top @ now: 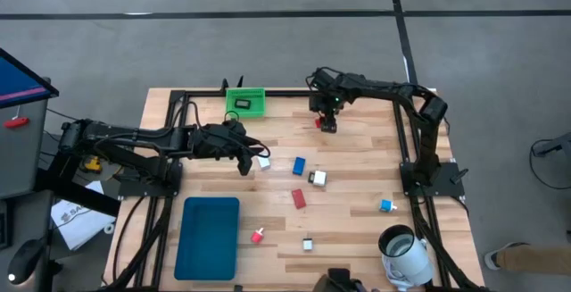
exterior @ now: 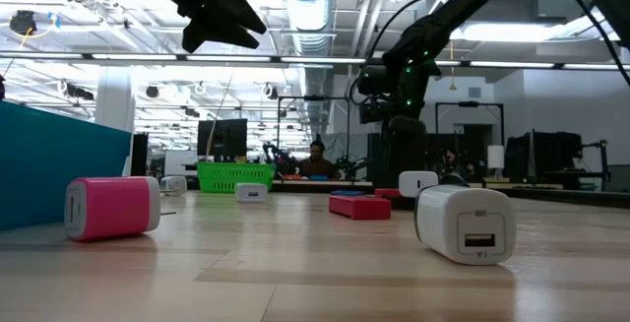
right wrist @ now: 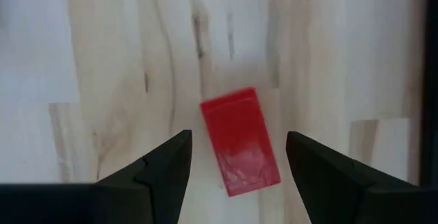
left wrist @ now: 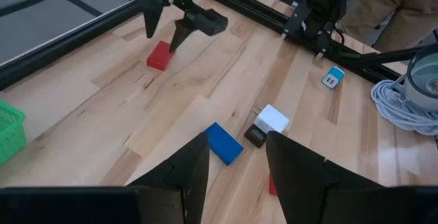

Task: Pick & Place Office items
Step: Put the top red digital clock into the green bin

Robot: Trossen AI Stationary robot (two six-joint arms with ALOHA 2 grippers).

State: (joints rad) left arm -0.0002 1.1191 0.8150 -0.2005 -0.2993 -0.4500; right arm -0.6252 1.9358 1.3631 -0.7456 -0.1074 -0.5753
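Right pincer [right wrist: 234, 157] hangs directly over a red block [right wrist: 240, 142] near the surface's [top: 357, 158] far edge, fingers apart, nothing held. Left pincer [left wrist: 235, 161], also apart and empty, hovers near the blue block [left wrist: 224, 142]. Every visible piece but the dark one in the bin lies loose on the wood; the green bin [top: 244, 102] looks almost empty, so most of the job remains

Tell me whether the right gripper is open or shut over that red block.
Open. In the right wrist view the right gripper shows two dark fingers spread apart, with the flat red oblong block lying on the wooden table between them, ungripped.
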